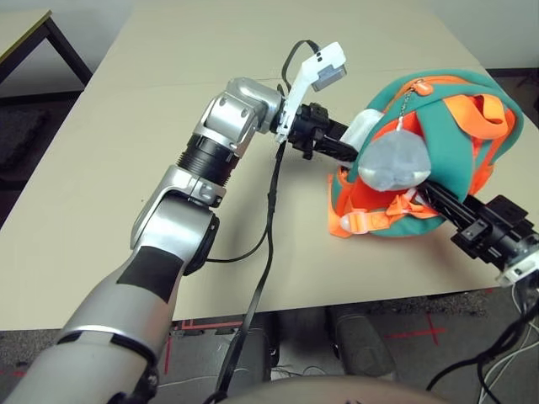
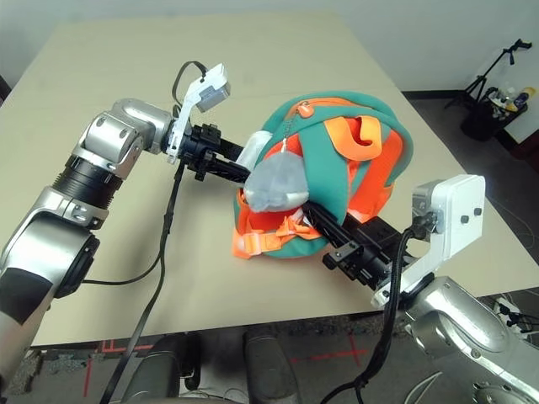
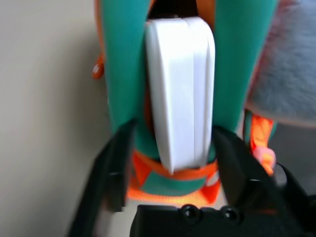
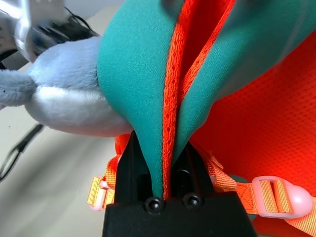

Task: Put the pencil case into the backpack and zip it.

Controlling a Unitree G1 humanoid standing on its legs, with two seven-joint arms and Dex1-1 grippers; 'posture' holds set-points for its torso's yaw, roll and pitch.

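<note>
Right wrist view: the right gripper (image 4: 165, 185) pinches a teal-and-orange fold of the backpack (image 4: 148, 64), which lies on the table (image 1: 168, 101). Beyond, the white pencil case (image 3: 180, 89) stands on edge, long axis pointing into the backpack's opening, half inside. The left gripper (image 3: 173, 163) straddles its near end, fingers spread wide, apart from it.

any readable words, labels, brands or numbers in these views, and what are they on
None can be read.
Flat white rectangular pencil case: the side in view, poking from the small teal and orange fabric backpack, is plain, with no lettering showing.
Backpack, its grey plush charm and the beige table: no print visible.
</note>
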